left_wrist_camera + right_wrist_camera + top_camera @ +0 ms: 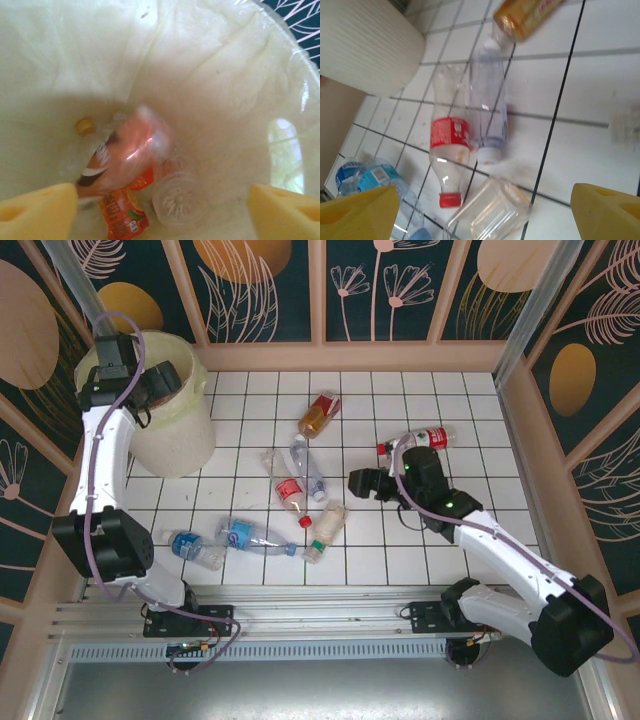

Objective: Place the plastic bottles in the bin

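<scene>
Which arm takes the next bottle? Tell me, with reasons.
Right. The right gripper is open, low over the tiled table, close to the red-labelled bottle. The left gripper, also open, hangs over the bin, far from that bottle.

Glossy clear plastic bottles, ribbed matt bin
</scene>
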`<control>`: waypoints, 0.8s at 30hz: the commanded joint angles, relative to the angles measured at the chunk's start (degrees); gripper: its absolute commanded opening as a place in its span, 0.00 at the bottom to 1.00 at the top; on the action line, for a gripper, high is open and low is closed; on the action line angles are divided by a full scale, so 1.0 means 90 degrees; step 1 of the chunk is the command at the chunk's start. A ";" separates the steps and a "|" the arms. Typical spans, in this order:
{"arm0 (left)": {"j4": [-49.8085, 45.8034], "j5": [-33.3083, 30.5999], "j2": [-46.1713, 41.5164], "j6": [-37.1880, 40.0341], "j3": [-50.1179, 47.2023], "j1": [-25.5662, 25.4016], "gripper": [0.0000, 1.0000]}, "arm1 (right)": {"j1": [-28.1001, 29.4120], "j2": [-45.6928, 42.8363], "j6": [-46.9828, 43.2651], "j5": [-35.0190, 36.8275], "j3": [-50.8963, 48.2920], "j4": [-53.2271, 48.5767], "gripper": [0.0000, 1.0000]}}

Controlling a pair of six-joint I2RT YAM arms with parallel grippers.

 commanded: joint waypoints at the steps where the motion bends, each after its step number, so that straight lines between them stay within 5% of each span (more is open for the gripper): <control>1: 0.0093 0.0150 -0.0681 0.0218 -0.0099 0.0006 0.99 | 0.0341 0.0278 0.0933 0.0494 -0.0110 -0.0094 0.89; 11: 0.0847 0.1342 -0.2407 0.0536 -0.1171 -0.0789 0.99 | 0.0706 0.1110 0.2136 0.0863 -0.0351 0.0169 0.90; 15: 0.1426 0.2196 -0.3072 0.0243 -0.2163 -0.1240 0.99 | 0.0955 0.1578 0.2277 0.0932 -0.0180 0.0204 0.93; 24: 0.2530 0.2903 -0.4110 -0.0221 -0.4207 -0.2023 0.99 | 0.1701 0.2656 0.2623 0.1444 0.0607 -0.0102 0.96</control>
